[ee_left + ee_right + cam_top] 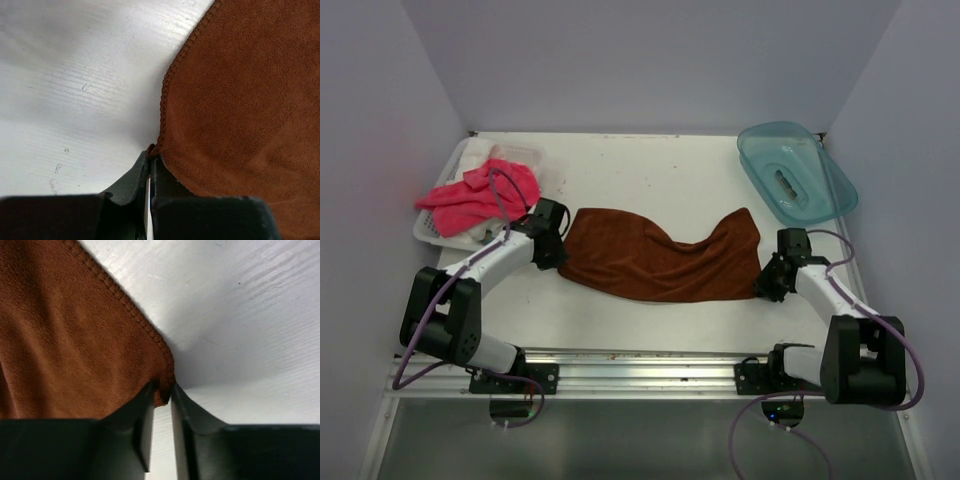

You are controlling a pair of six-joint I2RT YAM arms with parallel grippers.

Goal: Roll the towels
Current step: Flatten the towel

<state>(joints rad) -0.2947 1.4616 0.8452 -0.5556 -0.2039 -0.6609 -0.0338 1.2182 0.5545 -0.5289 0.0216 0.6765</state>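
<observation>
1. Nearest to us, low in the top view, the right gripper [772, 284] sits at the lower right corner of the brown towel [660, 258]. In its wrist view the fingers are slightly open around that stitched corner, with a clear gap between them below the cloth. We read it as not clamped on the towel.
2. The left gripper [550, 235] is at the towel's left end, mid-left of the frame. Its wrist view shows the fingers almost together, with a corner of the towel's hem caught at their tips, so we take it as clamped on the towel.
3. The brown towel lies open on the table [650, 165], centre of frame, spread between the two grippers. Its upper edge dips in the middle and a few loose folds run across it. We see no rolled part anywhere, so our judgement is that rolling has not begun and this looks like spreading or straightening.
4. Farther back, upper left, the pink towel [475, 196] is heaped over the basket [426, 230], bunched up and not rolled. No gripper is touching it.
5. Farthest back, upper right, a clear blue tray [798, 168] sits well apart from both towels.
6. Left to do, as we judge it: roll the brown towel, then take out the pink one, lay it flat and roll it. The task is at an early stage.
</observation>
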